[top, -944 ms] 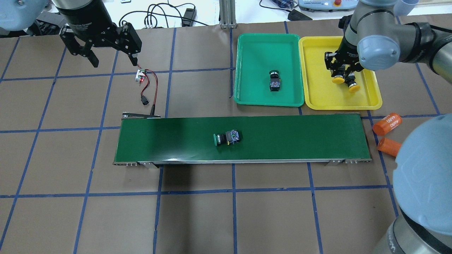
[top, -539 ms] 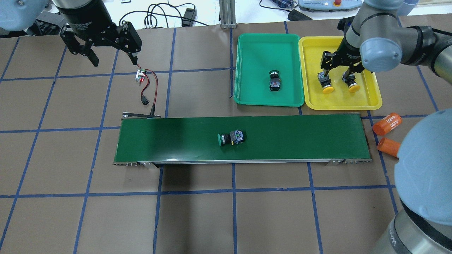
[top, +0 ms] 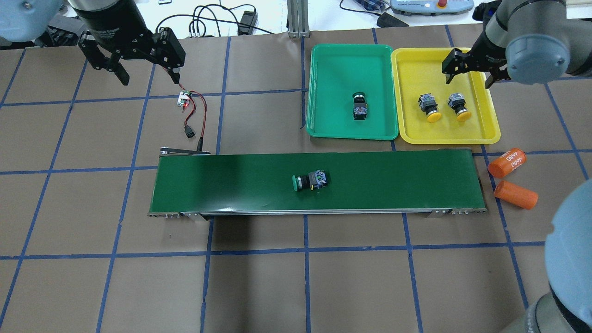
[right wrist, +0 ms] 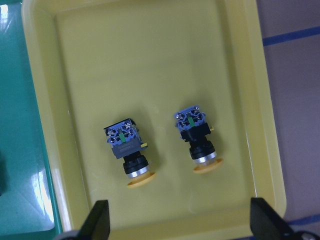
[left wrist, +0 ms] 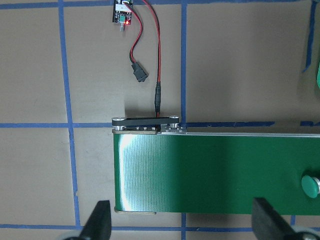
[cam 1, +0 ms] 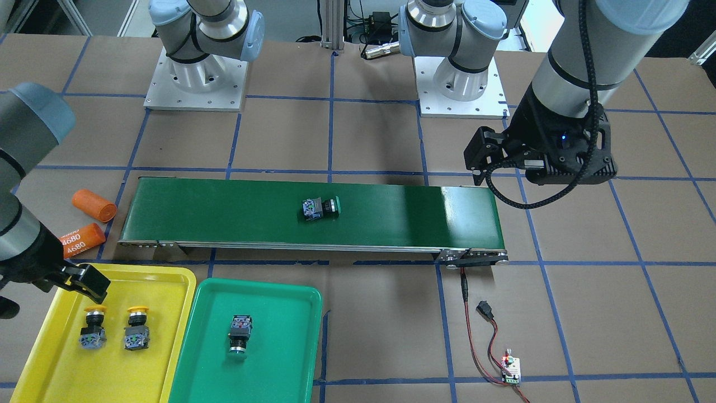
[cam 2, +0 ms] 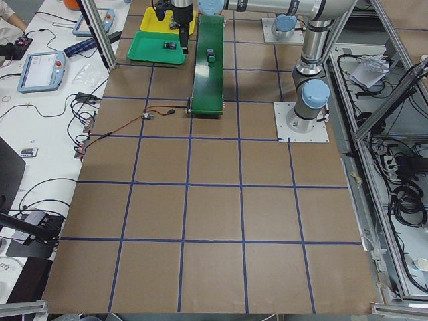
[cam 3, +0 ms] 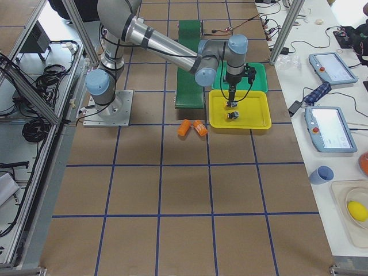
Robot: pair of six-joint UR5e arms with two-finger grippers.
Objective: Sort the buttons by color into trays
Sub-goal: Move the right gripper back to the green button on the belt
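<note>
My right tool (top: 467,79) hangs above the far end of the yellow tray (top: 416,69), jaws spread wide and holding nothing. The yellow buttons (top: 428,107) lie side by side, not touching, on the tray floor. A sorted green button (top: 359,105) sits in the green tray (top: 333,69). The last green button (top: 310,180) lies on its side mid-way along the conveyor belt (top: 222,180), so I judge that pick is next. I'd bring a tool down astride its black body, grip it and carry it to the green tray. My left tool (top: 151,79) waits wide open and empty over the tabletop.
</note>
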